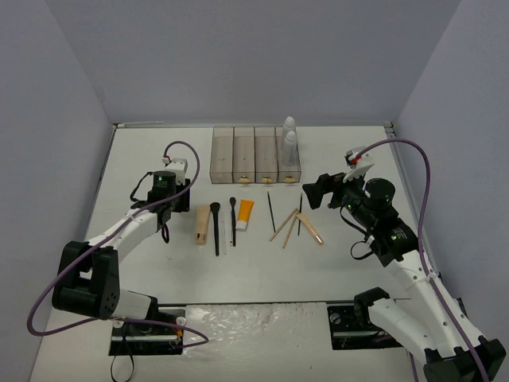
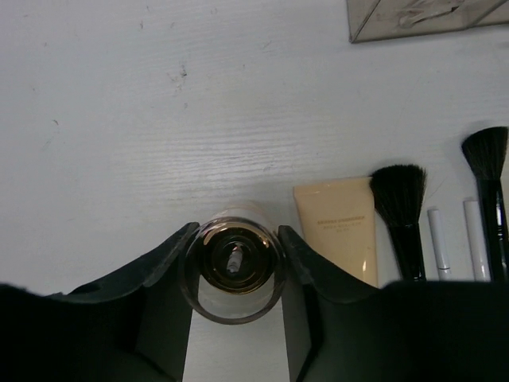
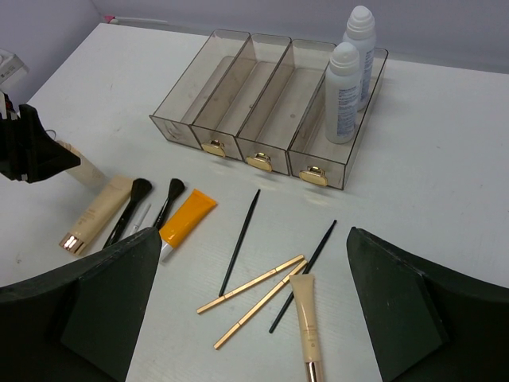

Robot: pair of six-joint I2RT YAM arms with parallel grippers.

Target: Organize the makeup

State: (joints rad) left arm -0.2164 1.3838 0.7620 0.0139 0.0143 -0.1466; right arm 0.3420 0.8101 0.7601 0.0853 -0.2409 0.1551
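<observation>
In the left wrist view my left gripper (image 2: 236, 235) is shut on a small upright bottle (image 2: 232, 263) with a clear round cap, seen from above, both jaws touching its sides. In the top view that gripper (image 1: 181, 205) stands left of the row of makeup: a beige tube (image 1: 203, 225), two black brushes (image 1: 215, 227), an orange tube (image 1: 246, 213), thin black pencils (image 1: 271, 211), tan sticks (image 1: 284, 224) and a slim beige tube (image 1: 311, 228). My right gripper (image 1: 314, 191) hangs open above the sticks (image 3: 254, 290), holding nothing.
The smoky four-compartment box (image 1: 243, 155) stands at the back. Two white bottles (image 3: 342, 91) stand in its rightmost compartment; the other compartments hold nothing. Grey walls close the table at the left, right and back.
</observation>
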